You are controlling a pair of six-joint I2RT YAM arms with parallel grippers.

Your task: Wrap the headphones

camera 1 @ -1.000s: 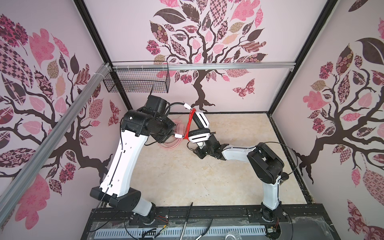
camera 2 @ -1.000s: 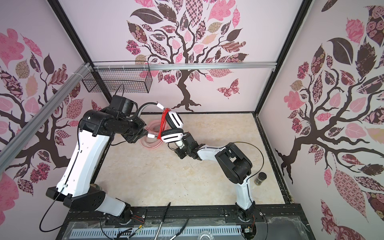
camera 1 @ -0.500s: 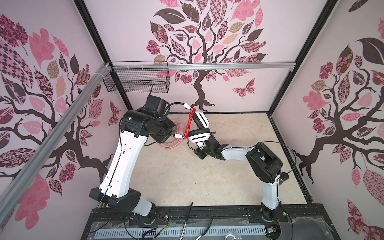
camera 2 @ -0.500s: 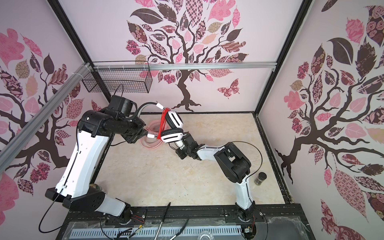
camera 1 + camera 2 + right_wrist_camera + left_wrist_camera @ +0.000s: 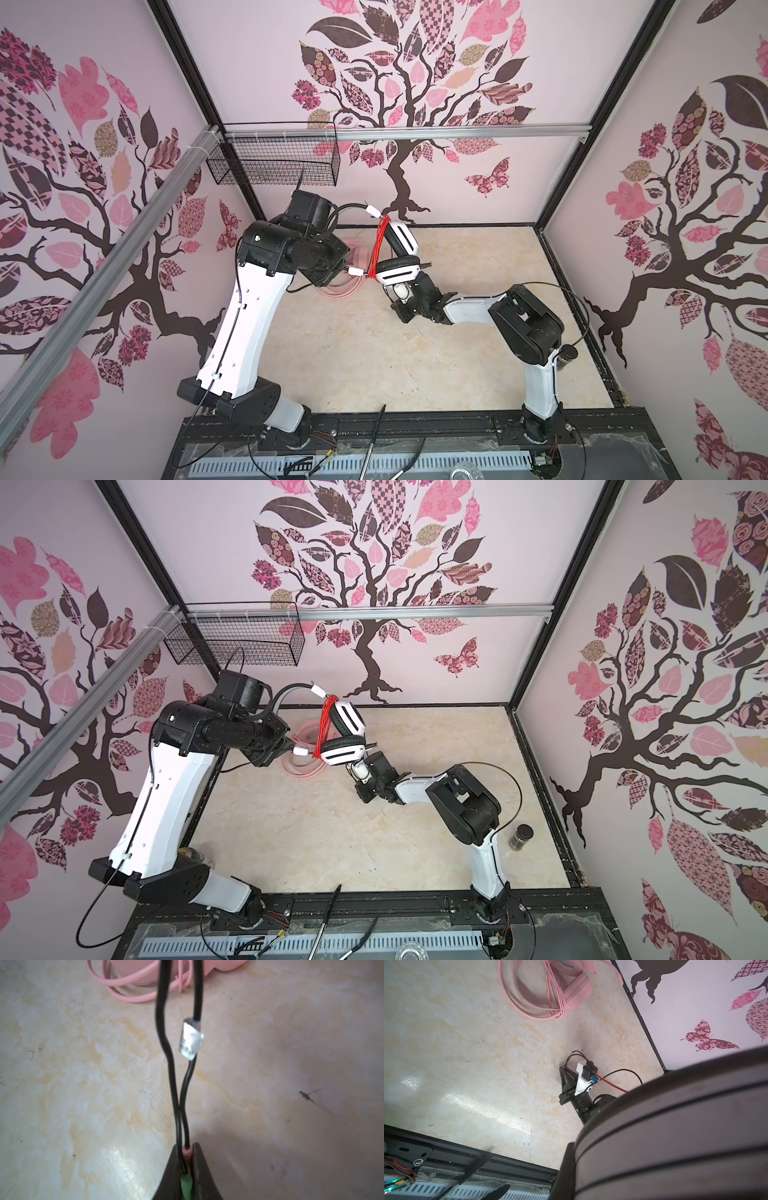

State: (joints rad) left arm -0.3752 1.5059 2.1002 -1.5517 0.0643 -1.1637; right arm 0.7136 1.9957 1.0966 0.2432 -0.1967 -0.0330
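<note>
The white-and-black headphones [image 5: 400, 269] hang above the table in both top views, with their orange-red cord [image 5: 380, 245] wound in a bundle across the band. My left gripper [image 5: 347, 271] is shut on them at the cord side. In the left wrist view the striped earcup [image 5: 675, 1136] fills the lower right and hides the grip. My right gripper [image 5: 187, 1147] sits just under the earcup [image 5: 345, 752], shut on the cord's black end leads [image 5: 176, 1084] and their pink and green plugs. The pink headphones [image 5: 550, 987] [image 5: 303, 750] lie wrapped on the table behind the left arm.
A black wire basket [image 5: 274, 162] hangs on the back-left rail. A small dark jar [image 5: 521, 837] stands by the right arm's base. A black frame rail with loose cables [image 5: 374, 432] runs along the front edge. Patterned walls close in three sides.
The right gripper's jaws have closed onto the cord's end leads. Both arms and the held headphones have stayed nearly where they were.
</note>
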